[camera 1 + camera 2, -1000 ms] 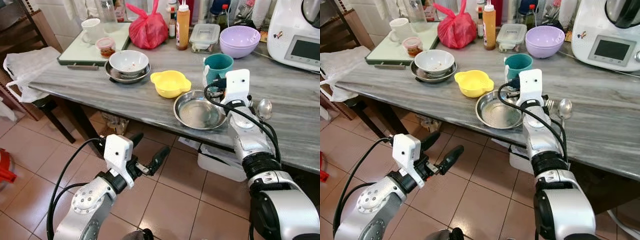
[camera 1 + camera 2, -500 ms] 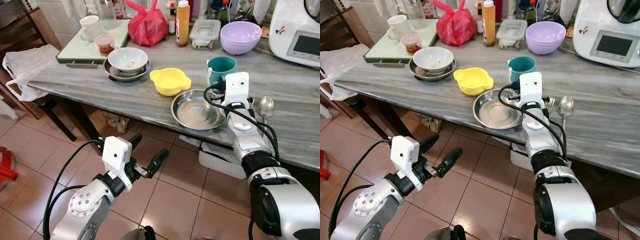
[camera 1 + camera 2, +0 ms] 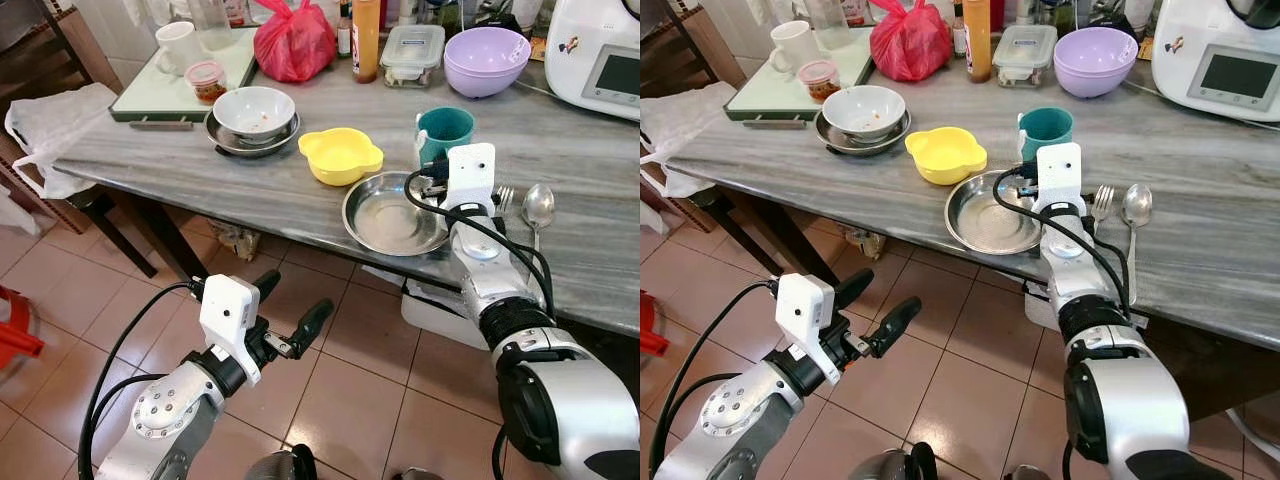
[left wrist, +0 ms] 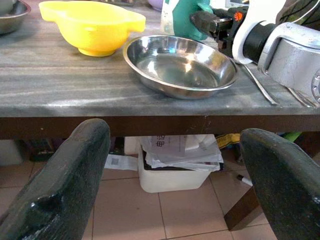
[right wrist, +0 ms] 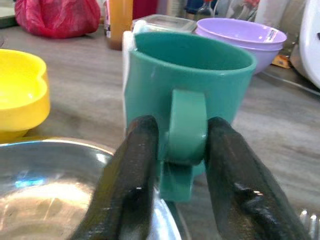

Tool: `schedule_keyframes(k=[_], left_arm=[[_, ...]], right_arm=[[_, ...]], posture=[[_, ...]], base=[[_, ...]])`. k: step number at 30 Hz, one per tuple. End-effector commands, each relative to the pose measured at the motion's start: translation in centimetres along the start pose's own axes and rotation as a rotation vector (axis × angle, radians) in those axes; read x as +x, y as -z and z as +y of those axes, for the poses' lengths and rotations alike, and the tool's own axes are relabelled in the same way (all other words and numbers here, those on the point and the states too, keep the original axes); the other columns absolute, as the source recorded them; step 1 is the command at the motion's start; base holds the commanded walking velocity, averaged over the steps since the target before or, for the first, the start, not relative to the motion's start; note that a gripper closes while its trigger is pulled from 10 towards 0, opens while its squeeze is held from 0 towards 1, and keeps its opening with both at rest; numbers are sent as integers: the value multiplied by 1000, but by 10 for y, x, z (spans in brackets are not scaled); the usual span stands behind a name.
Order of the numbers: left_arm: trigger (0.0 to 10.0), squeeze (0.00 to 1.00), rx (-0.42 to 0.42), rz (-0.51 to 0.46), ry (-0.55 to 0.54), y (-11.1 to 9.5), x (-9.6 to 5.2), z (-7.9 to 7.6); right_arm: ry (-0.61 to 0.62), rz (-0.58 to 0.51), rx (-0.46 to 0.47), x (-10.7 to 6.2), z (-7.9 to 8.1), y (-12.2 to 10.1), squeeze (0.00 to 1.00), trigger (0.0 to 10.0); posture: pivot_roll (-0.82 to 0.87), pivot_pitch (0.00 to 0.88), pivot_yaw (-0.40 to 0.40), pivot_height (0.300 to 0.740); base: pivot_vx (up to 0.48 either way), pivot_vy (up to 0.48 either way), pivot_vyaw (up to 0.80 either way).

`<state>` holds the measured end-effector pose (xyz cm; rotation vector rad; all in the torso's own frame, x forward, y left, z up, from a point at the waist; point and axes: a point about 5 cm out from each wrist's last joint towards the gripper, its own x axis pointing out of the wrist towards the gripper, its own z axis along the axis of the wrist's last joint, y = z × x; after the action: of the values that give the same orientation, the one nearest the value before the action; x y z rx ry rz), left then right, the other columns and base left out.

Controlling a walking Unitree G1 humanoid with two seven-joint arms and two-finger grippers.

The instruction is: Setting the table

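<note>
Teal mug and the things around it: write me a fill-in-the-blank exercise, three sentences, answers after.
1. The right hand has its two black fingers closed on the ____ of the teal mug.
2. The fork and spoon lie side by side on the robot's ____ of the steel plate.
3. The left hand hangs open over the ____, in front of the table edge.

Answers: handle; right; floor
</note>
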<state>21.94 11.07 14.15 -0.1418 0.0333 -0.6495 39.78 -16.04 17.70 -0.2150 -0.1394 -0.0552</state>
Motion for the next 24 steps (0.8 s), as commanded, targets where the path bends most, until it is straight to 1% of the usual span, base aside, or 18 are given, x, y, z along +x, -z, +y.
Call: schedule_keyframes(k=[1,8,14,18,19,22,24], left_arm=[[10000,0,17,2,-14,-3,-3,3],[10000,0,21,-9,-22,-4,0,4],[10000,0,26,-23,-33,-6,3,7],[10000,0,24,-36,-46,-7,5,10],[10000,0,26,-40,-50,-7,6,11],[10000,0,41,-44,-57,-7,7,14],[10000,0,56,-61,-85,-9,10,20]], right_arm=[[-20,-16,10,2,5,-5,1000,10000],[-35,-46,19,4,8,-12,1000,10000],[-31,-89,34,7,6,-23,1000,10000],[-30,-148,33,7,7,-32,1000,10000],[-25,-170,44,6,8,-35,1000,10000],[-28,-213,37,2,11,-39,1000,10000],[-36,-248,22,-3,12,-41,1000,10000]], posture=[[43,169,119,740],[39,155,108,740],[34,139,100,740],[24,124,96,740],[19,118,93,740],[10,107,89,740],[2,97,83,740]], base=[[0,0,0],[0,0,0],[0,0,0],[0,0,0],[0,0,0],[0,0,0],[0,0,0]])
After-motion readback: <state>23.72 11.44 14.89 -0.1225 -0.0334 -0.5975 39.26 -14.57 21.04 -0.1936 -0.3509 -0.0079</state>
